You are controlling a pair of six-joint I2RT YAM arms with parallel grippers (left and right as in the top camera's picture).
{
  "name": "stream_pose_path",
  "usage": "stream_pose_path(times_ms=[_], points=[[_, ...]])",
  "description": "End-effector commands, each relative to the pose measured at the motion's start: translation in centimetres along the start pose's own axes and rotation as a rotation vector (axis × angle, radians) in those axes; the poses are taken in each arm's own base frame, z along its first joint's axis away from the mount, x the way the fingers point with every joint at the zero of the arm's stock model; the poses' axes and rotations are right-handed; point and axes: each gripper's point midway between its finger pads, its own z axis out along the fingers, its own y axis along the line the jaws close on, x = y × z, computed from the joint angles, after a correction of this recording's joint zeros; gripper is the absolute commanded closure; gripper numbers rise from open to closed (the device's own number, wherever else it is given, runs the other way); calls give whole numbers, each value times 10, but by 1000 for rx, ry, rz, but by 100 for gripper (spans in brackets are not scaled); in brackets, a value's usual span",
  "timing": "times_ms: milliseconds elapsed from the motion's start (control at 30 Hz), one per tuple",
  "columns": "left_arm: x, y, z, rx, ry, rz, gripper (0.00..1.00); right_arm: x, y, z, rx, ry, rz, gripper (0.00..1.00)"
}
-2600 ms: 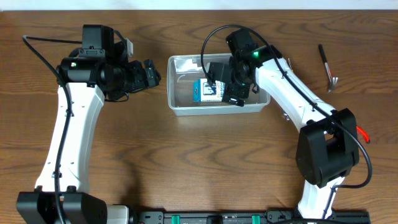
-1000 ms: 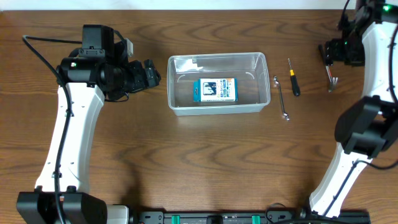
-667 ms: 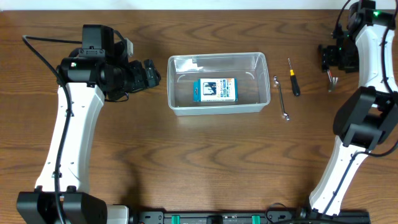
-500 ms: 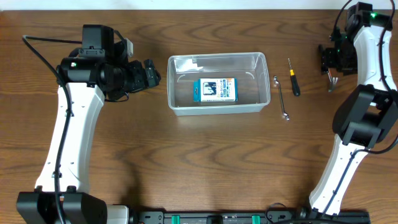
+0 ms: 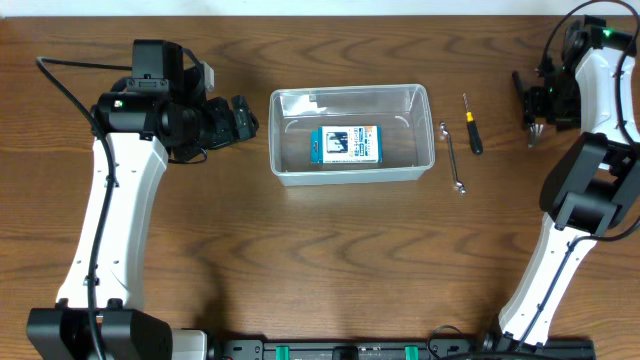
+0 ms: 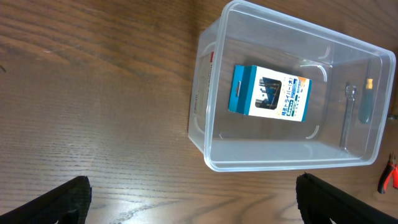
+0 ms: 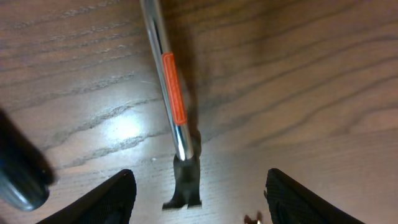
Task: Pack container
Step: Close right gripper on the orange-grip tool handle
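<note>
The clear container (image 5: pixel 349 91) stands mid-table with a blue-and-white box (image 5: pixel 345 145) lying flat inside. My left gripper (image 5: pixel 241 120) is open and empty, just left of the container. In the left wrist view its fingers (image 6: pixel 199 211) frame bare wood below the container (image 6: pixel 292 165) and box (image 6: pixel 268 93). My right gripper (image 5: pixel 538 100) is open at the far right, above a thin metal claw tool (image 5: pixel 534 131). In the right wrist view the tool (image 7: pixel 173 99), with an orange band, points its forked end between my open fingers (image 7: pixel 199 202), untouched.
A small wrench (image 5: pixel 452 157) and a black-handled screwdriver (image 5: pixel 470 127) lie right of the container. Both show through the clear wall in the left wrist view, along with red pliers handles (image 6: pixel 389 180) at the right edge. A dark rounded object (image 7: pixel 18 177) lies left of the claw tool.
My right gripper left the box in the container and swung to the far right. It now hovers over the claw tool. The left arm has not moved.
</note>
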Motion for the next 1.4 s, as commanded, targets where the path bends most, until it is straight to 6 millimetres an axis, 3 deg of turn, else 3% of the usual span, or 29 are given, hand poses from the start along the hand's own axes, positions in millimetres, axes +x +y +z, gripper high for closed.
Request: stream_pose_path(times_ms=[0,233,733,1100,1167,1300,1367], points=[[0,0,-2,-7,-6,4,2,7,7,14,-46,27,-31,30],[0,0,-2,-7,-6,4,2,10,10,30,-54,35,-35,30],[0,0,-2,-7,-6,4,2,7,10,40,-50,17,-32,33],[0,0,-2,-7,-6,4,2,19,13,60,-57,52,-34,32],[0,0,-2,-7,-6,4,2,19,13,60,-57,52,-33,37],[0,0,-2,-7,-6,4,2,19,13,60,-56,52,-33,71],[0,0,-2,-7,-6,4,2,19,13,60,-56,52,-33,75]])
